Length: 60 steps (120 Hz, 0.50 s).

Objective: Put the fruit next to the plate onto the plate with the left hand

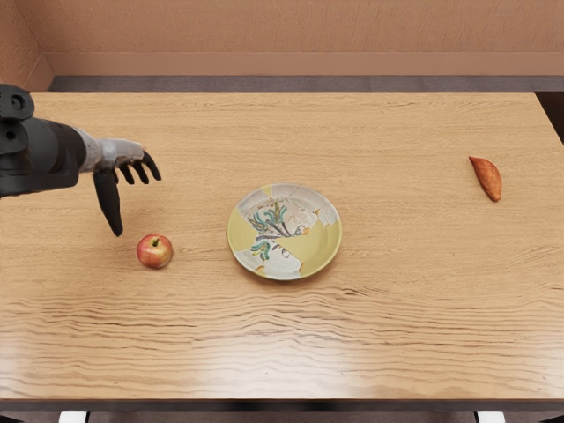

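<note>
left hand point(123, 170): enters from the left edge on a dark forearm; fingers apart and loosely extended, clamped on nothing, with one long digit pointing down toward the table.
hand to apple: apart, no contact; poised up and left of the apple, near but not over it.
apple point(154, 251): red and yellow, stem up, resting on bare wood left of the plate; near the rim, not touching.
plate point(322, 251): round, yellow border with a painted leaf pattern, flat near the table centre; nothing on it.
sweet potato point(486, 177): far right, well apart from the plate; judged not the target, being nowhere near the rim.
table point(282, 335): wood grain, level.
right hand: not in view.
step in hand: judged to be the reach toward the apple; grasp not yet made, transfer not yet begun.
method advised: bring the palm squarely over the apple before descending; hold fingers wide until astride the widest part; close thumb against opposing fingers evenly around the middle, not at the stem.
risk: rolling away if nudged by a single fingertip; loss of alignment from any sideways push during descent.
after grasp: lift clear of the rim, carry right, lower onto the plate centre; release only once settled, to prevent rolling off the shallow dish.
</note>
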### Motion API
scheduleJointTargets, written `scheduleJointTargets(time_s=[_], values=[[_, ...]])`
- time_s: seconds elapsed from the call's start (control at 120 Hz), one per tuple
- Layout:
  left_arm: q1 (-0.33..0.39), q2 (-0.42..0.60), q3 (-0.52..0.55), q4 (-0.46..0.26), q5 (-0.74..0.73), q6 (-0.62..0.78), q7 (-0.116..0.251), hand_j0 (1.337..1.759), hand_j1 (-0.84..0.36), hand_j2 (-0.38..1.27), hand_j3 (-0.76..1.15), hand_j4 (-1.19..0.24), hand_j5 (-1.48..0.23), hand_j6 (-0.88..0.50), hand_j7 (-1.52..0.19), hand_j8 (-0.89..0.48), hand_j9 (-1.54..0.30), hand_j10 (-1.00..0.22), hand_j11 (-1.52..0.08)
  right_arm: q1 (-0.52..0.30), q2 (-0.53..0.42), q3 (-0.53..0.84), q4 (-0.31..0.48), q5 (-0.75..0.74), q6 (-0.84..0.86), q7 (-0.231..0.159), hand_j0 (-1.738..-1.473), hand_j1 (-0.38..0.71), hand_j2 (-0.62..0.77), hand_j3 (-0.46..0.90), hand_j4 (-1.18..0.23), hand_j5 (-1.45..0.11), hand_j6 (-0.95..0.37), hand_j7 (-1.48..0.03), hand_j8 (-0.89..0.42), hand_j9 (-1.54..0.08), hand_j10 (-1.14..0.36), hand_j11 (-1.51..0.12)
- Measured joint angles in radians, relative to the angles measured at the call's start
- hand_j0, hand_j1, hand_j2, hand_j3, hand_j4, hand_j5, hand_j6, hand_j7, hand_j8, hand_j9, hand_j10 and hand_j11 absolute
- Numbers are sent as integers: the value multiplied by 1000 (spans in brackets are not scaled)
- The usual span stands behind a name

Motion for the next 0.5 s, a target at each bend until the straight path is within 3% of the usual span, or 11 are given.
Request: scheduleJointTargets(time_s=[0.175,0.5], values=[[-15,-70,4,-31,-92,16,39,1658,2,59,0,-290,-376,-290,-376,-290,-376,-290,-376,0,0,0,0,0,0,0,-1658,-306,-7,0,-36,-47,-36,-46,-36,-46,-36,-46],[-1,-166,10,-60,-108,156,77,1658,0,59,0,-292,-378,-292,-378,-292,-378,-292,-378,0,0,0,0,0,0,0,-1658,-306,-7,0,-36,-46,-36,-46,-36,-46,-36,-46]])
